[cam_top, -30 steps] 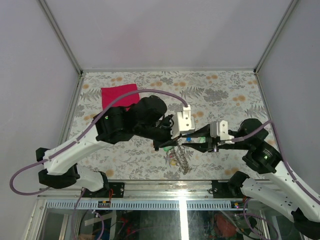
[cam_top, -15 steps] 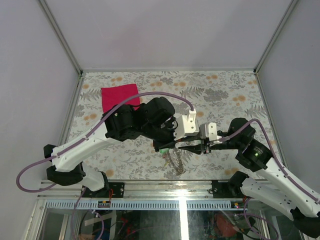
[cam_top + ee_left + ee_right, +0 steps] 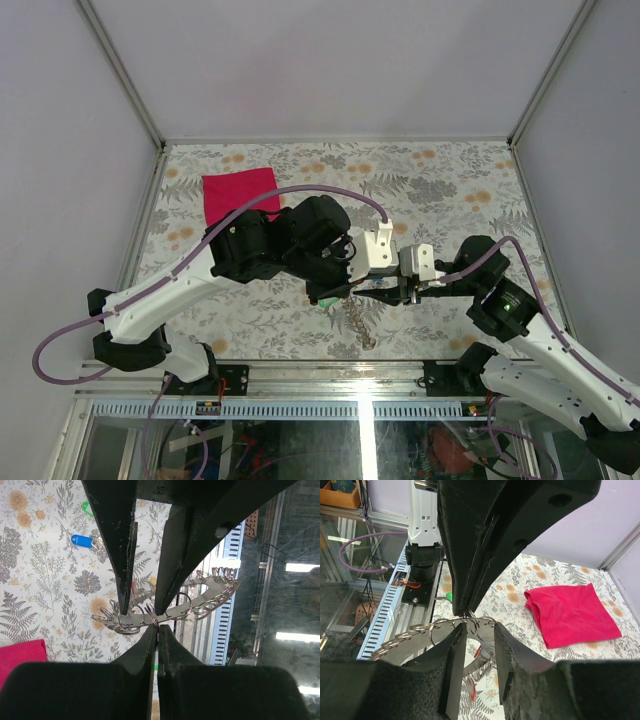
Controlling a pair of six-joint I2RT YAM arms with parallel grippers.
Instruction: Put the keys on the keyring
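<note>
Grey metal with a jagged, loop-fringed rim, the large keyring (image 3: 197,591) hangs in the air above the near edge of the floral-patterned table (image 3: 450,180), held up between the two arms, probably so both can reach its rim. The left gripper (image 3: 155,629) is clenched, its tips pinching the ring's edge, and that pinch is presumably what bears the ring up; the right gripper (image 3: 480,630) meets it head-on with fingers parted astride the same stretch of rim, but whether they press on the wire I cannot tell. A small silver key with a blue plastic tag (image 3: 82,541) and another with a green tag (image 3: 87,507) lie on the table well apart from the ring, so their threading is not yet done; something red shows beneath the ring, and I cannot tell whether it hangs from it. A magenta cloth square (image 3: 240,190) lies at the far left, close beside the left arm.
</note>
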